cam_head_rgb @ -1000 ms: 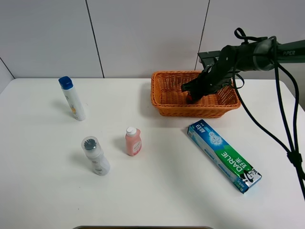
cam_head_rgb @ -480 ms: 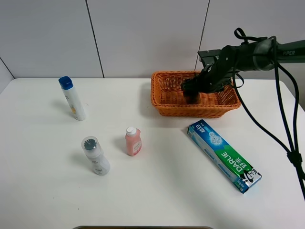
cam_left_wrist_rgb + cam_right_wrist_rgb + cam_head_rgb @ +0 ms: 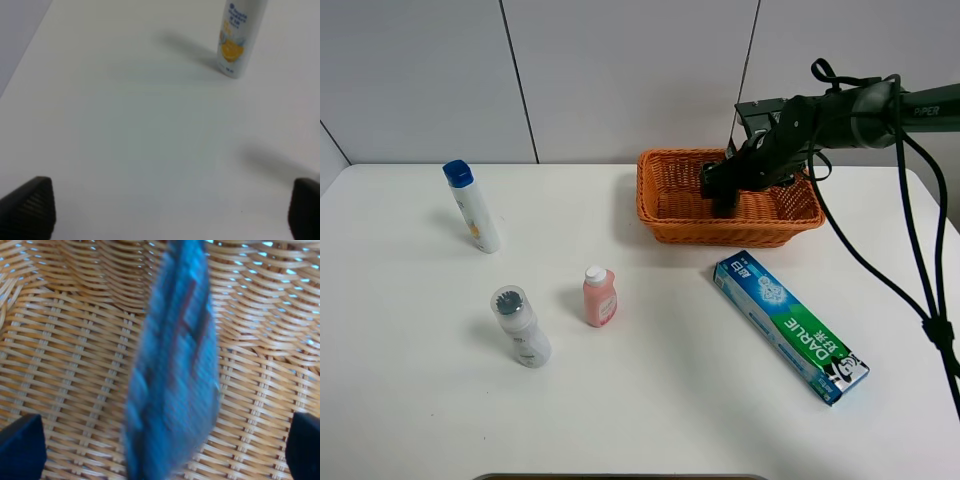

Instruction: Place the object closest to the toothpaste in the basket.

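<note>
The green and blue toothpaste box (image 3: 790,325) lies on the white table, right of centre. Behind it stands the orange wicker basket (image 3: 720,232). My right gripper (image 3: 722,196) reaches down into the basket. In the right wrist view its fingertips (image 3: 20,445) stand wide apart, open. A blurred blue object with dark red markings (image 3: 172,370) lies or drops between them over the basket's woven bottom (image 3: 75,365), untouched by either finger. From the exterior view this object is hidden behind the gripper. My left gripper (image 3: 170,210) is open and empty above bare table.
A white bottle with a blue cap (image 3: 472,206) stands at the left, also in the left wrist view (image 3: 239,37). A small pink bottle (image 3: 600,296) and a white bottle with a grey top (image 3: 520,326) stand left of centre. Black cables hang at the right edge.
My right gripper has risen slightly and shifted back inside the basket. The red bit seen under it a second ago no longer shows. Nothing else has moved.
</note>
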Tool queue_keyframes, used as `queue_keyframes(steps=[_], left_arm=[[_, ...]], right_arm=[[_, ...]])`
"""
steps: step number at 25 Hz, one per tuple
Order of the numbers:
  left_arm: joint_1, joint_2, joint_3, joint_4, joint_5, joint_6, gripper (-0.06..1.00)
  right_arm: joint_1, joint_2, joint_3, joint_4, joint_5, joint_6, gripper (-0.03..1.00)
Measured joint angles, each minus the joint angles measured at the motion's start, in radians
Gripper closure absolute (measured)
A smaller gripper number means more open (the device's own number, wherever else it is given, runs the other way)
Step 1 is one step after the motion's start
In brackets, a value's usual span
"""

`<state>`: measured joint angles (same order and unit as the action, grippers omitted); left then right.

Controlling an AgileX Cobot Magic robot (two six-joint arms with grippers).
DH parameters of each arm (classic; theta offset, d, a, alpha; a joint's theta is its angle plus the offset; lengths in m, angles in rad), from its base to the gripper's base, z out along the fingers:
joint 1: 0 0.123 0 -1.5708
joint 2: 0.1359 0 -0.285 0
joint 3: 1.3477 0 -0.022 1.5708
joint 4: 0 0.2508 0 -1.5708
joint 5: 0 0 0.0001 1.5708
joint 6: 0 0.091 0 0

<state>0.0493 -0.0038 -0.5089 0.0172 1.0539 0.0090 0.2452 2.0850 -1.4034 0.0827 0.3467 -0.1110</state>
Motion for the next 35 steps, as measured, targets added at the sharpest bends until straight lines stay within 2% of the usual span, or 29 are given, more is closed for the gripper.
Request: queue_keyframes(steps=[6, 13, 35], left_arm=[[0.000, 0.000, 0.000, 0.000, 0.000, 0.000, 0.00], [0.000, 0.000, 0.000, 0.000, 0.000, 0.000, 0.00], [0.000, 0.000, 0.000, 0.000, 0.000, 0.000, 0.00]], right_arm=[[0.000, -0.059, 0.000, 0.000, 0.033, 0.026, -0.02], [0.000, -0.229, 0.000, 0.000, 0.096, 0.046, -0.02], [0.000, -0.901, 0.000, -0.088, 0.521, 0.047, -0.02]])
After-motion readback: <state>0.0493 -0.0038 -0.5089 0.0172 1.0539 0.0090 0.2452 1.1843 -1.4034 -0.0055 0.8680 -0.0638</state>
